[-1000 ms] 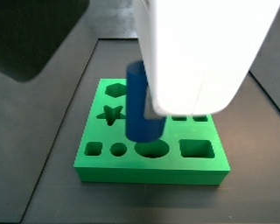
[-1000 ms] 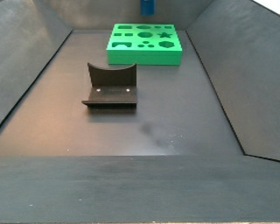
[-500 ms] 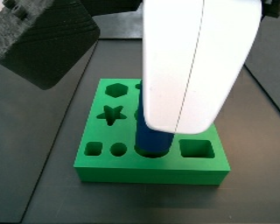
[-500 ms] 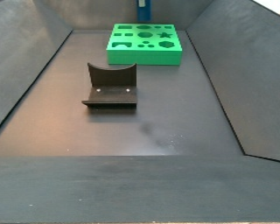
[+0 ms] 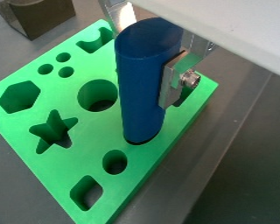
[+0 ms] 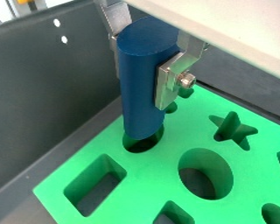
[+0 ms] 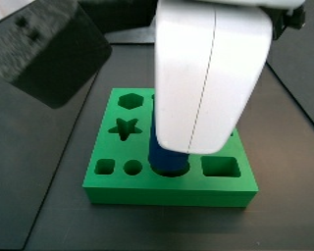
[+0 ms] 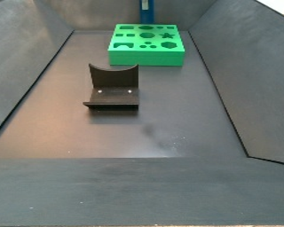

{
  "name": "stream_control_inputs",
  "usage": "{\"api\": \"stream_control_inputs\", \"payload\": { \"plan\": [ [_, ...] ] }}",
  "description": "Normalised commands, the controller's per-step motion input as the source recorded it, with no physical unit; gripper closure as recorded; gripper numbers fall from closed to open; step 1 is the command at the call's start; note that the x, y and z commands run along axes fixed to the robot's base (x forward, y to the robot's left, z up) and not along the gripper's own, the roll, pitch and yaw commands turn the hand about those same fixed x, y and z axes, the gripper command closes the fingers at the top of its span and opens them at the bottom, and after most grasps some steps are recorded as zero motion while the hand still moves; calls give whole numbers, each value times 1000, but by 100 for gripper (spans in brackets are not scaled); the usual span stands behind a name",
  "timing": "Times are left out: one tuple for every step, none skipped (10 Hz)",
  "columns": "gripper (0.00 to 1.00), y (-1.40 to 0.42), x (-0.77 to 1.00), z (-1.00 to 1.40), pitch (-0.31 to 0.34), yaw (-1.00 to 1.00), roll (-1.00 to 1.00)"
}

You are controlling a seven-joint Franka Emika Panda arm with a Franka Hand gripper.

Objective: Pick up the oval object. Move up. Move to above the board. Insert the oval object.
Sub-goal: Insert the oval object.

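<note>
Lower than a second ago, the oval object (image 5: 147, 83) stands upright, pinched between the fingers (image 5: 174, 80) of the gripper (image 6: 146, 58), its foot just above the oval hole along the board's (image 5: 38, 166) near edge.

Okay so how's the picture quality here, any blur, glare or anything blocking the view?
In a side view the white arm housing fills the upper middle of the frame, hiding the gripper and most of the oval object. Both wrist views are sharp: gripper clamped on it over the board. The far side view shows all tiny; soft floor glare.
</note>
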Motion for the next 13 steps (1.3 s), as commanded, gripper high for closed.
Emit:
{"api": "stream_control_inputs", "payload": {
  "plan": [
    [100, 60, 6, -326, 0, 0, 0],
    [100, 0, 31, -389, -6, 0, 0],
    [100, 0, 103, -437, -11, 0, 0],
    [100, 0, 60, -494, -10, 0, 0],
    [100, 0, 14, -526, -27, -9, 0],
    [100, 0, 103, -509, -21, -20, 0],
    [100, 0, 126, -494, -41, -63, 0],
    [100, 0, 251, -489, -44, -163, 13],
    [100, 0, 186, -569, -53, -134, 0],
    [100, 0, 114, -669, -111, -146, -13],
    [100, 0, 0, -774, -163, -163, 0],
    [100, 0, -83, -874, -161, -106, 36],
    [100, 0, -260, -903, -139, -37, 133]
  ]
}}
